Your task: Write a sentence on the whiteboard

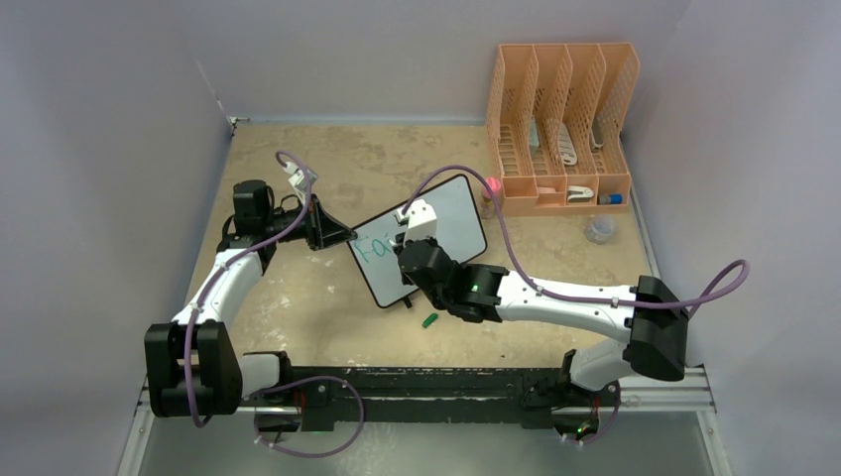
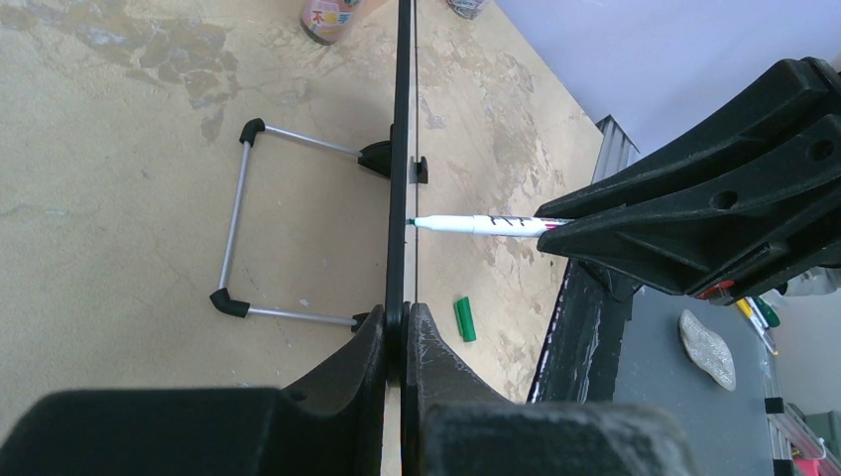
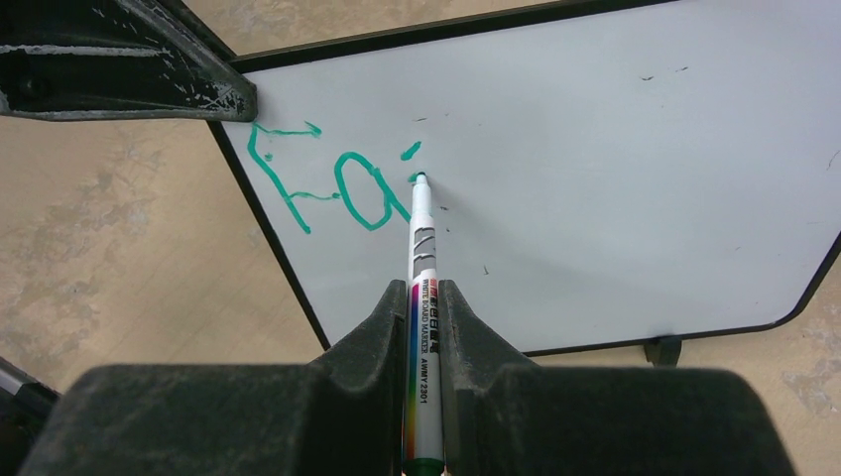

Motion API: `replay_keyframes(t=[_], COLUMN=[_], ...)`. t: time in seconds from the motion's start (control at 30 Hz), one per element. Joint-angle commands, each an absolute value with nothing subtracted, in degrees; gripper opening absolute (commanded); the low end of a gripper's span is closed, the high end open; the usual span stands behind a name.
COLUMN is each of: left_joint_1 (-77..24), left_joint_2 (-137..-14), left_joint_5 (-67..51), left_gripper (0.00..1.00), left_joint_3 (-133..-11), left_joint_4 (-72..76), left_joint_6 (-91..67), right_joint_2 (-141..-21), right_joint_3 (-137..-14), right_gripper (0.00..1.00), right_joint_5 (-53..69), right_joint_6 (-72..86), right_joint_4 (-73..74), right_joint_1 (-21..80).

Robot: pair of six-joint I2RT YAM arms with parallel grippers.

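The whiteboard [image 1: 456, 213] stands tilted on the tabletop just beside the orange file rack [image 1: 560, 119], on the rack's side facing the left arm, propped from behind by a wire stand [image 2: 233, 228]. The left gripper [image 2: 402, 342] has its jaws closed flat on the board's thin black frame at the edge farthest from the rack. The right gripper [image 3: 424, 307] has its jaws pinched around the barrel of a marker [image 3: 422, 258], whose tip touches the white face. The sentence [image 3: 327, 188] is barely begun: a green "Fa" and the dot of an "i". A green cap [image 1: 429, 320] lies on the tabletop, farther from the rack than the board. The board looks light, thin and stiff, so pen pressure could rock it or slide it on its feet. Its glossy face gives little grip and would smear, so the frame edge, clear of the lettering, is the sensible place to hold.
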State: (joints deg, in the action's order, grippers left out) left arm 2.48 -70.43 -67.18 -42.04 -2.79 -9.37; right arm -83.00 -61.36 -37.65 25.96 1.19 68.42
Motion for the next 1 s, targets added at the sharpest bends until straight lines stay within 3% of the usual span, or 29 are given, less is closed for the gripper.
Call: replay_keyframes(t=[0.0, 0.97], left_joint_1=[1.59, 1.65], left_joint_2=[-71.1, -70.89], left_joint_5=[-67.08, -67.06], left_gripper=[0.0, 0.0], left_joint_3=[-43.36, -43.36], left_joint_4=[-4.22, -4.2], left_joint_6=[-7.64, -7.65], right_joint_2=[-82.71, -84.04], right_joint_3=[-62.57, -62.66], right_gripper=[0.0, 0.0], right_joint_5=[-40.49, -39.27], right_joint_6=[26.71, 27.08], right_joint_4=[0.41, 2.26], right_joint_1=[68.55, 68.55])
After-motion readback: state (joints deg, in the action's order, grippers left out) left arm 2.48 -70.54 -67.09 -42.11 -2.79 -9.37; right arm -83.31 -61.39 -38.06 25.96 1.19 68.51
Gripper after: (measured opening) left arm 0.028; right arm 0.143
